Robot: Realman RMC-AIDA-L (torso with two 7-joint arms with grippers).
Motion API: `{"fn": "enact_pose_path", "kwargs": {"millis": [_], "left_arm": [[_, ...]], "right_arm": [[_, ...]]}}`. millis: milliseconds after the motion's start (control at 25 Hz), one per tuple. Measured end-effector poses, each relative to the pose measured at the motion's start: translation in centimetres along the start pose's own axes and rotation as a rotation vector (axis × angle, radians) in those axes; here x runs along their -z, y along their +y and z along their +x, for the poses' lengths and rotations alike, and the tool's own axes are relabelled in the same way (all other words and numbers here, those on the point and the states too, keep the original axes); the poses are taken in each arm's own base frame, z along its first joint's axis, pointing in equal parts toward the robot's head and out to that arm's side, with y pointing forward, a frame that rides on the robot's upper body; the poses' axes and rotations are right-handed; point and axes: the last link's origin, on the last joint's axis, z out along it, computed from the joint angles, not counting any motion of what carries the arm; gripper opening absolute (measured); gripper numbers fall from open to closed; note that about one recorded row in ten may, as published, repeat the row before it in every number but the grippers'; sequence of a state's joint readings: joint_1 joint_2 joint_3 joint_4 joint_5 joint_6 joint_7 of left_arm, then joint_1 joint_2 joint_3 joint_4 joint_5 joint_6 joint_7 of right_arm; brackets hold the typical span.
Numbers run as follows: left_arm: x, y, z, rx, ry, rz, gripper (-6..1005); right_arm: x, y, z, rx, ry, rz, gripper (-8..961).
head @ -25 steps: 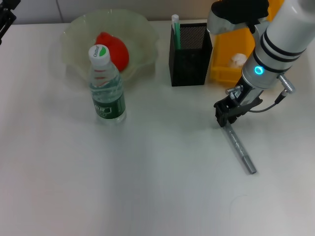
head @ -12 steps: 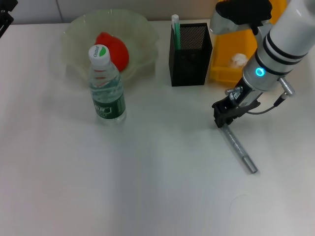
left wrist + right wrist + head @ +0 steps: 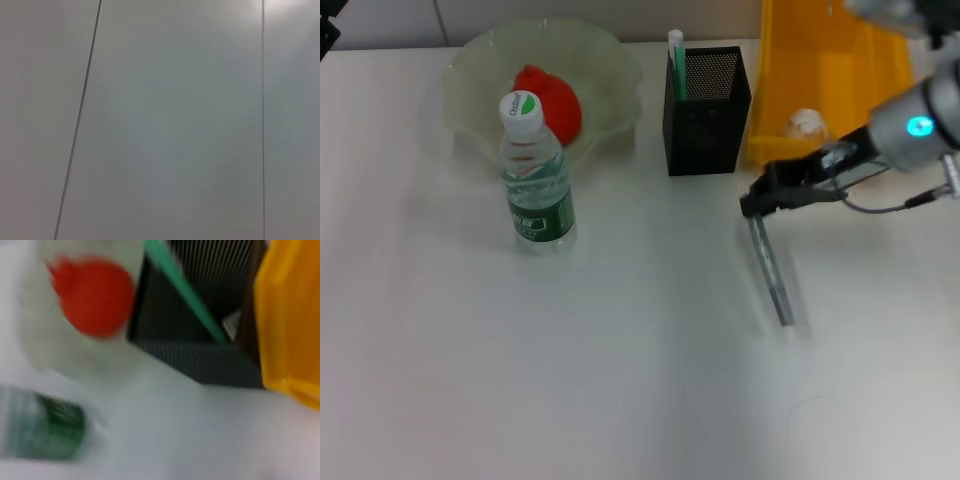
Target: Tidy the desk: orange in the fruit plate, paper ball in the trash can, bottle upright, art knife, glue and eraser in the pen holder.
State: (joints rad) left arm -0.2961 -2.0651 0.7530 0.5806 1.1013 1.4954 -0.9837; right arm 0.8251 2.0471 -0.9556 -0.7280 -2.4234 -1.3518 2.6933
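Over the last second the right end effector (image 3: 760, 200) swung to a new angle and shifted slightly toward the pen holder (image 3: 707, 110). The glue (image 3: 770, 268) swung with it: its far end came in toward the robot's left, and it now hung down from the tips, clenched at its upper end. It looked lifted or dragged; I couldn't tell whether the lower tip still touched the bench (image 3: 620, 380).

My read: the grasp held, and the carry to the pen holder was starting.

- Orange (image 3: 550, 100) sat in the fruit plate (image 3: 470, 60).
- Bottle (image 3: 535, 180) stood upright just in front of it.
- Art knife (image 3: 676, 62) stood in the pen holder.
- Paper ball (image 3: 804, 122) lay in the trash can (image 3: 820, 60).

The eraser wasn't visible anywhere. The right wrist view was motion-smeared. The left end effector was out of view; its wrist camera showed only blank panels.
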Motion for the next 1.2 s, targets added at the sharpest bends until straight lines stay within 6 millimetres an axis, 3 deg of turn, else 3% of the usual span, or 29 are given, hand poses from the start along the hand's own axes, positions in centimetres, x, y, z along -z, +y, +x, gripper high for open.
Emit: {"fn": "enact_pose_path", "kwargs": {"millis": [80,120,200,240,280,320,360,520,720,1200], "left_arm": [[-0.1,0.0,0.2,-0.002,0.009,-0.006,582],[-0.2,0.0,0.3,-0.003,0.013,-0.005,582],[-0.2,-0.1,0.3,-0.003,0.015,-0.004,582],[-0.5,-0.2,0.4,0.0,0.023,-0.001,582],[-0.6,-0.1,0.4,-0.001,0.024,-0.002,582],[-0.7,-0.1,0.4,-0.003,0.025,-0.003,582],[-0.8,-0.1,0.4,-0.005,0.028,-0.007,582],[-1.6,0.1,0.6,-0.01,0.035,-0.026,582],[-2.2,0.3,0.5,-0.004,0.039,-0.038,582],[-1.4,0.5,-0.3,0.018,0.03,-0.019,582]], "right_arm": [[1.0,-1.0,0.4,-0.043,-0.108,-0.131,150],[2.1,-2.0,1.1,-0.076,-0.257,-0.282,150],[2.5,-2.3,1.4,-0.087,-0.332,-0.344,150],[3.5,-3.5,2.3,-0.09,-0.529,-0.454,151],[3.5,-3.5,2.3,-0.09,-0.529,-0.454,151],[4.3,-4.1,2.9,-0.078,-0.704,-0.511,151],[4.3,-4.1,2.9,-0.078,-0.704,-0.511,151],[5.0,-3.8,3.0,0.062,-1.053,-0.5,151],[3.4,-2.3,1.2,0.241,-1.199,-0.376,151],[-0.2,-0.6,-2.8,0.406,-1.076,-0.137,148]]}}
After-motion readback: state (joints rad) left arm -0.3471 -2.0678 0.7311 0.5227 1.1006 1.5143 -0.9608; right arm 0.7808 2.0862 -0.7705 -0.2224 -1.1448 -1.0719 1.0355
